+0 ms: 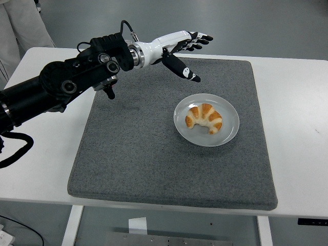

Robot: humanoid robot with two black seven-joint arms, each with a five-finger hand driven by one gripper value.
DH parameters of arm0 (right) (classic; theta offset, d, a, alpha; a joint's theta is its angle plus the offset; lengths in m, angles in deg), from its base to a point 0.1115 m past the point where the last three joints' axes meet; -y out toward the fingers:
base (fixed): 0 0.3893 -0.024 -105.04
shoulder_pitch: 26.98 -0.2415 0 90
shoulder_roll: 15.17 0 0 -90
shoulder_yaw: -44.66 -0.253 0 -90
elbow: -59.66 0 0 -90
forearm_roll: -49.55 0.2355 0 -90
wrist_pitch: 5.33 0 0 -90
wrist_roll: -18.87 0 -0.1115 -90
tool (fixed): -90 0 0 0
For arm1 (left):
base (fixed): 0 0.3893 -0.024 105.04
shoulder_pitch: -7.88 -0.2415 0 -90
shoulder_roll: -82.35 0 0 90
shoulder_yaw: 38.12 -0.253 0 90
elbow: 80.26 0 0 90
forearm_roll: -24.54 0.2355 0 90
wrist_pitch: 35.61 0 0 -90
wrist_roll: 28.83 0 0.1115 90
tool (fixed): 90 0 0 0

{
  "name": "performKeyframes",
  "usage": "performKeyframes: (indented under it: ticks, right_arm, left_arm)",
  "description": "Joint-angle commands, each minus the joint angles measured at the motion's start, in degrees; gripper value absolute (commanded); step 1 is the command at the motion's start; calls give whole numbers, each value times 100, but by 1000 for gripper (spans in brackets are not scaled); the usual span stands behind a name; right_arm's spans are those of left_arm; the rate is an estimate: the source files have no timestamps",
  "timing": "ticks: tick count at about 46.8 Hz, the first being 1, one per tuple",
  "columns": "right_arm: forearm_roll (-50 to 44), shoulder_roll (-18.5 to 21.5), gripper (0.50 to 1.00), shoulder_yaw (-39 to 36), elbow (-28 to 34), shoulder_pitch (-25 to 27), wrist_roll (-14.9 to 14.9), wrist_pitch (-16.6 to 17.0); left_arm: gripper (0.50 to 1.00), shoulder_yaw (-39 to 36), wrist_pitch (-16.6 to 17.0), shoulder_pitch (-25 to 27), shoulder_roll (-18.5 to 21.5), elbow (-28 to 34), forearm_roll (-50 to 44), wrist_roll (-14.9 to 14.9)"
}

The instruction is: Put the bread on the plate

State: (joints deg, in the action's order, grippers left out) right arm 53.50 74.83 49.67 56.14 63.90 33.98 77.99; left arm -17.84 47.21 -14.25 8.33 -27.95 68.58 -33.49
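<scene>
A golden croissant (204, 118) lies on the round grey-white plate (229, 131), which sits on the grey mat (154, 154) right of centre. My left hand (189, 51), white with black fingertips, hovers high above the mat's far edge, up and to the left of the plate. Its fingers are spread and hold nothing. The black left arm (66, 84) comes in from the left edge. My right arm does not show.
The mat covers most of the white table (297, 102). A small grey object (125, 43) lies on the floor beyond the table's far edge. A person in light clothing (20, 25) stands at the top left corner.
</scene>
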Motion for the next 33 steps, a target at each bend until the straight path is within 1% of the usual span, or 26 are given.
performKeyframes:
  ticks: [1, 9, 14, 18, 23, 33]
  right_arm:
    - [0, 0, 932, 0, 0, 0, 0, 0]
    - [0, 0, 932, 0, 0, 0, 0, 0]
    - [0, 0, 932, 0, 0, 0, 0, 0]
    - [0, 0, 932, 0, 0, 0, 0, 0]
    - [0, 0, 930, 0, 0, 0, 0, 0]
    - [0, 0, 932, 0, 0, 0, 0, 0]
  left_arm:
    - [1000, 11, -2, 16, 212, -10, -473, 0]
    - [1000, 318, -20, 33, 687, -28, -1300, 0]
    - [1000, 538, -38, -2, 880, -28, -1371, 0]
    - [1000, 714, -64, -46, 986, -28, -1459, 0]
    - [1000, 907, -64, -107, 1013, -36, -1705, 0]
    - [1000, 916, -64, -108, 1197, -80, -2724, 9]
